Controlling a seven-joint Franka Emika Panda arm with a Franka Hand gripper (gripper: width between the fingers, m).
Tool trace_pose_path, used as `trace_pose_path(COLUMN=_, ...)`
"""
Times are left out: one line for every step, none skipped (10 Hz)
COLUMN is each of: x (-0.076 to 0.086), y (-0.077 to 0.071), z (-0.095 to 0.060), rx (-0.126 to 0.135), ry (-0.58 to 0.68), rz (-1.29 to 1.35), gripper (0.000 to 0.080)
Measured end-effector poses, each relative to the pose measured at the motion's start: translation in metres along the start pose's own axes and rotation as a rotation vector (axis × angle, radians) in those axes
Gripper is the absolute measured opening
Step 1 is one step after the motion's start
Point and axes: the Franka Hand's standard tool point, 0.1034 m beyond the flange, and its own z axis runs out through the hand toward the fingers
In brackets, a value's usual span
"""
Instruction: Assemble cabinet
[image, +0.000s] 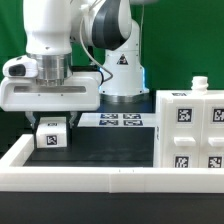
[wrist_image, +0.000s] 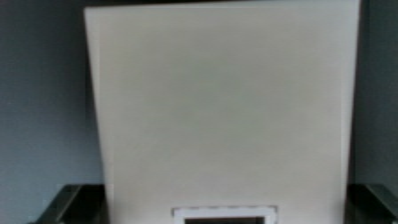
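Observation:
My gripper (image: 52, 132) hangs at the exterior view's left, shut on a white cabinet piece (image: 52, 135) with a black-and-white tag facing the camera. The piece sits low over the black table surface. In the wrist view this piece (wrist_image: 222, 100) is a long white panel that fills the middle, with a tag at its near end and my gripper (wrist_image: 217, 210) closed on both its sides. The dark fingers (wrist_image: 71, 205) show only at the corners. The white box-shaped cabinet body (image: 190, 135), with several tags, stands at the exterior view's right, apart from the gripper.
The marker board (image: 120, 120) lies flat on the table behind the gripper, in front of the robot base (image: 120, 70). A low white border rail (image: 100, 180) runs along the front and the left edge of the black table.

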Motion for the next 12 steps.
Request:
trace_pose_path(x=0.003, y=-0.015, z=-0.018, rx=0.008, ry=0.021, rz=0.004, gripper=0.0561)
trace_pose_path(x=0.011, y=-0.034, z=-0.047, rx=0.034, ry=0.035, rz=0.024, gripper=0.0561)
trace_pose_path(x=0.015, y=-0.043, z=-0.06, rx=0.037, ry=0.059, rz=0.036, gripper=0.0561)
trace_pose_path(x=0.02, y=-0.054, z=-0.068, rx=0.041, ry=0.072, rz=0.07, gripper=0.0561)
trace_pose_path(x=0.026, y=-0.07, z=-0.078, rx=0.047, ry=0.083, rz=0.096, gripper=0.0561)
trace_pose_path(x=0.034, y=-0.089, z=-0.091, rx=0.05, ry=0.086, rz=0.118, gripper=0.0561)
trace_pose_path(x=0.041, y=-0.102, z=-0.1, rx=0.06, ry=0.079, rz=0.146, gripper=0.0561)
trace_pose_path(x=0.048, y=-0.108, z=-0.104, rx=0.058, ry=0.086, rz=0.147, gripper=0.0561)
trace_pose_path(x=0.047, y=-0.107, z=-0.102, rx=0.059, ry=0.084, rz=0.145, gripper=0.0561)
trace_pose_path(x=0.047, y=-0.107, z=-0.102, rx=0.059, ry=0.084, rz=0.146, gripper=0.0561)
trace_pose_path(x=0.047, y=-0.107, z=-0.102, rx=0.059, ry=0.083, rz=0.146, gripper=0.0561)
trace_pose_path(x=0.047, y=-0.108, z=-0.102, rx=0.059, ry=0.083, rz=0.147, gripper=0.0561)
